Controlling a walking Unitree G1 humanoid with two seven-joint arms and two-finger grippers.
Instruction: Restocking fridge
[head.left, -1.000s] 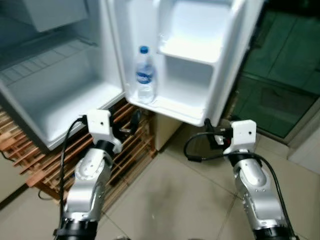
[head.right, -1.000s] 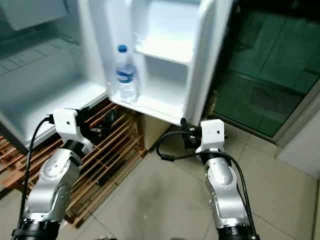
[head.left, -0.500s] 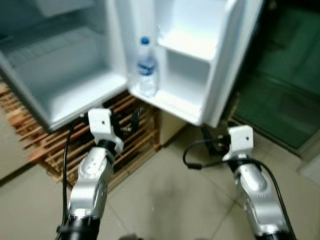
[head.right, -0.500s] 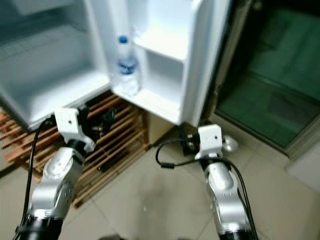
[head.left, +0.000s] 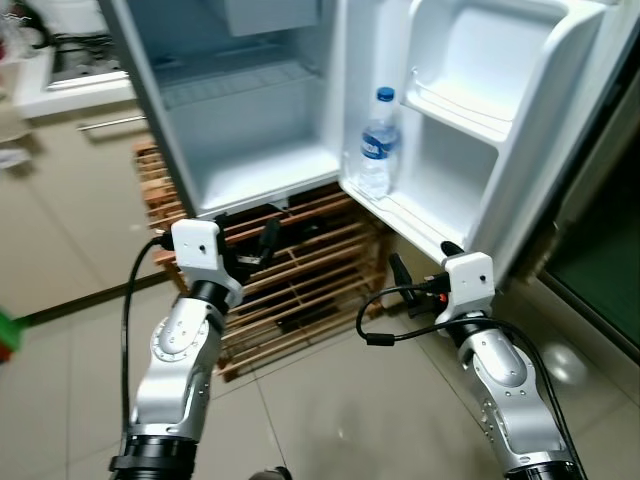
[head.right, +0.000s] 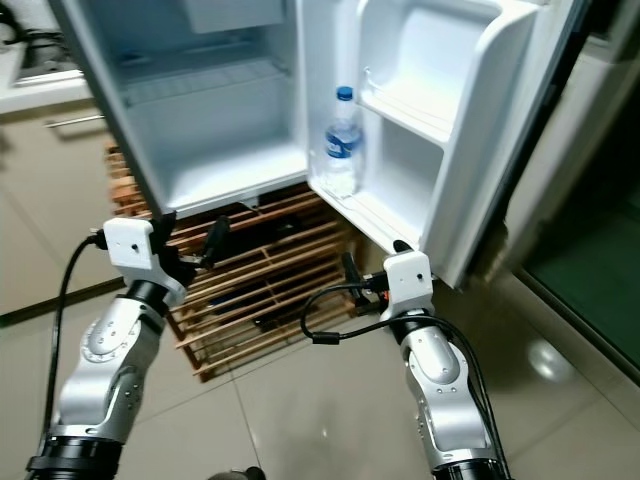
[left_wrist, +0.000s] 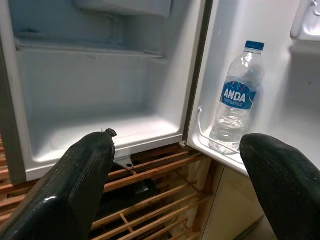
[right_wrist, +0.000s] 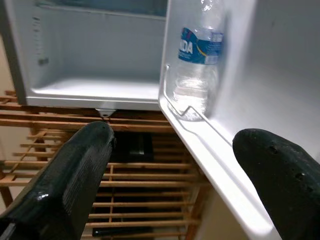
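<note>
Ahead, water bottle (head.left: 376, 145) upright in fridge door (head.left: 480, 150), beyond both spread grippers.

You see a fridge (head.left: 250, 150) lined in smooth, glossy white plastic, and a clear plastic bottle (left_wrist: 235, 105) with a blue cap and a printed label. Under it, a rack (head.left: 300, 290) of bare wooden slats; the floor (head.left: 340, 410) is polished, reflective tile. Glossy black fingers (left_wrist: 70, 185).

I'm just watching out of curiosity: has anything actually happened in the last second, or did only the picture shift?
Mostly the camera moved: the robot's view swung, bringing a counter into sight. The water bottle stays standing in the fridge door shelf. The left gripper and right gripper stay open, holding nothing, low before the wooden rack.
</note>
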